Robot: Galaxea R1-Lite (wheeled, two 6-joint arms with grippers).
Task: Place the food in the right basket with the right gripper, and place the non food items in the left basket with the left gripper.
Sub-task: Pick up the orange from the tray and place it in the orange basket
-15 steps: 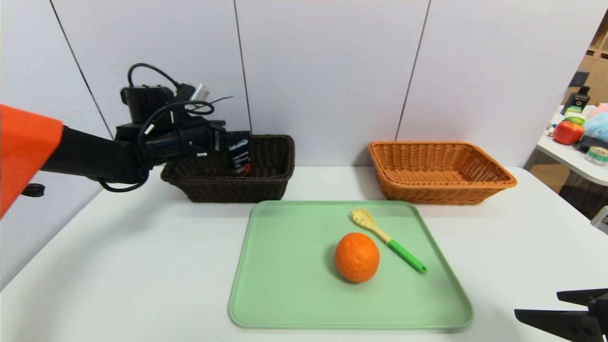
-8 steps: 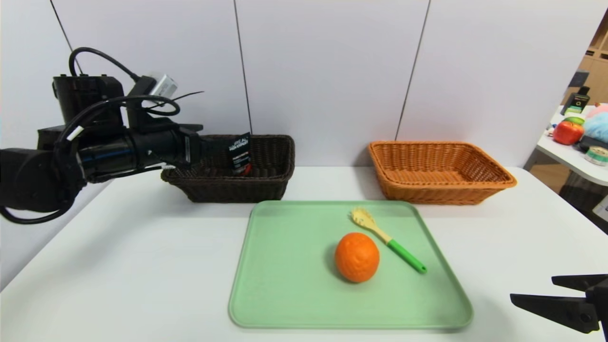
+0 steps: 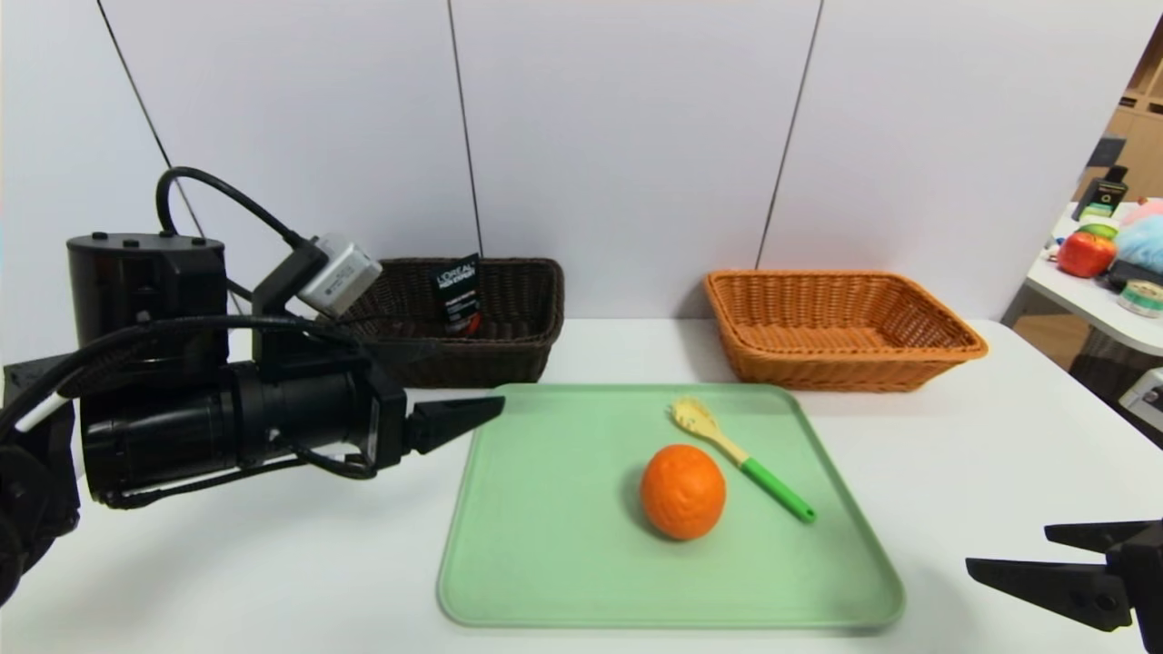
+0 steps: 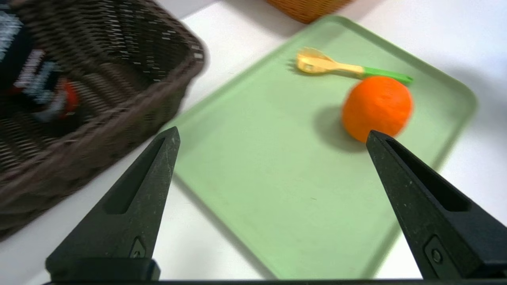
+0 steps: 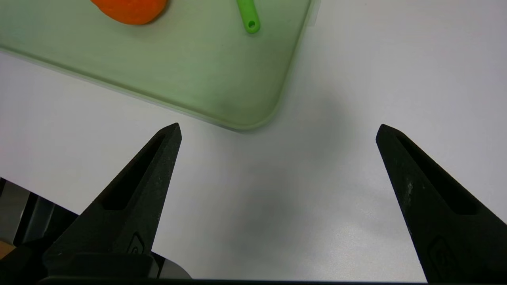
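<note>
Orange fruit point(image 3: 683, 492) and yellow-and-green utensil point(image 3: 769, 488) are left side by side on the green tray point(image 3: 545, 581), presumably so that both are within reach. The black tube point(image 3: 457, 295) is propped in the dark basket point(image 3: 454, 361), where non-food belongs. The left hand point(image 4: 273, 136) is held wide apart and empty near the tray, probably for the utensil next; the right hand point(image 5: 279, 132), also spread and empty, is positioned above the surface point(image 5: 336, 190) beside the tray's corner, apparently for the fruit.

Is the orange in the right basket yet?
No, the orange sits on the green tray, in front of the right basket.
</note>
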